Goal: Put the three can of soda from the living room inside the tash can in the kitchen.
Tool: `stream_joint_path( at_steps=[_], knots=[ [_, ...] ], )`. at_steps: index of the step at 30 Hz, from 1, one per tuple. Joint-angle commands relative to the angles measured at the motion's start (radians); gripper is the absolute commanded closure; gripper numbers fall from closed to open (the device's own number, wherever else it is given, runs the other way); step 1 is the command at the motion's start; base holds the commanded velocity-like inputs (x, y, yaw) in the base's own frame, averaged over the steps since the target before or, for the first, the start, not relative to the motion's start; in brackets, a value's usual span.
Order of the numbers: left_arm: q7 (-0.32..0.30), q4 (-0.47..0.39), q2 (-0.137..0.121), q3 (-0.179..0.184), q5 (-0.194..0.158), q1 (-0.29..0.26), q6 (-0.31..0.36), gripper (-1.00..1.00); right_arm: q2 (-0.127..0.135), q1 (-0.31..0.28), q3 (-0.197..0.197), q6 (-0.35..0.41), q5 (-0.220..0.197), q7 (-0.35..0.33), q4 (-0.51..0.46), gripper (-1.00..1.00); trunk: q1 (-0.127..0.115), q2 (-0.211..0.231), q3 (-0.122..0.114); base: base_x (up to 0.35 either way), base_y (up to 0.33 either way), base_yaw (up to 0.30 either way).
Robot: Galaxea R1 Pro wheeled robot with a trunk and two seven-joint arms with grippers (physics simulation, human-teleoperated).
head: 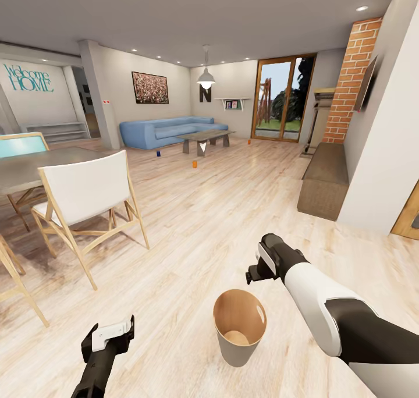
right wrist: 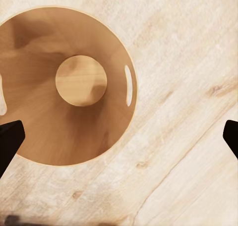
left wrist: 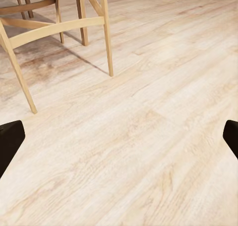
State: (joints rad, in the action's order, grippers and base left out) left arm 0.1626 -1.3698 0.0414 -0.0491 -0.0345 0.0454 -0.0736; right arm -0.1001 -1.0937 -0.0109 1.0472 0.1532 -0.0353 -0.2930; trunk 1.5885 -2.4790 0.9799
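Trash can sitting on wood floor just beneath R gripper, fingers spreading wide, empty; L gripper fingers also gaping, nothing btwn.

The room is viewed from head height; the round copper-brown bin is seen closely from above by the right wrist

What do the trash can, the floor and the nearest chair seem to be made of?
Trash can: smooth tan inside with faint grain, perhaps wood veneer or card; unsure. Floor: light wood planks, with visible grain and knots. Chair: pale wooden frame, white seat and back, probably fabric.
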Motion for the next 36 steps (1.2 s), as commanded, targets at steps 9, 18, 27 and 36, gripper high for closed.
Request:
stream_joint_path(
  at_steps=[9,18,27,36],
  knots=[
    [0.0,-0.001,0.0,0.0,-0.001,0.0,0.0,-1.0,0.0,0.0,0.001,0.0,0.001,0.0,0.0,-1.0,0.0,0.0,0.0,0.0,0.0,0.0],
    [0.0,-0.002,0.0,0.0,-0.001,0.0,0.0,-1.0,0.0,0.0,0.001,0.0,0.001,0.0,0.0,-1.0,0.0,0.0,0.0,0.0,0.0,0.0],
    [0.0,-0.001,0.0,0.0,-0.001,0.0,0.0,-1.0,0.0,0.001,0.001,0.0,0.002,0.0,0.0,-1.0,0.0,0.0,0.0,0.0,0.0,0.0],
    [0.001,0.0,0.0,0.0,0.0,0.0,0.0,-1.0,0.0,0.002,0.002,0.0,0.002,0.0,0.0,-1.0,0.008,-0.014,0.006,0.0,0.0,0.0]
  ],
)
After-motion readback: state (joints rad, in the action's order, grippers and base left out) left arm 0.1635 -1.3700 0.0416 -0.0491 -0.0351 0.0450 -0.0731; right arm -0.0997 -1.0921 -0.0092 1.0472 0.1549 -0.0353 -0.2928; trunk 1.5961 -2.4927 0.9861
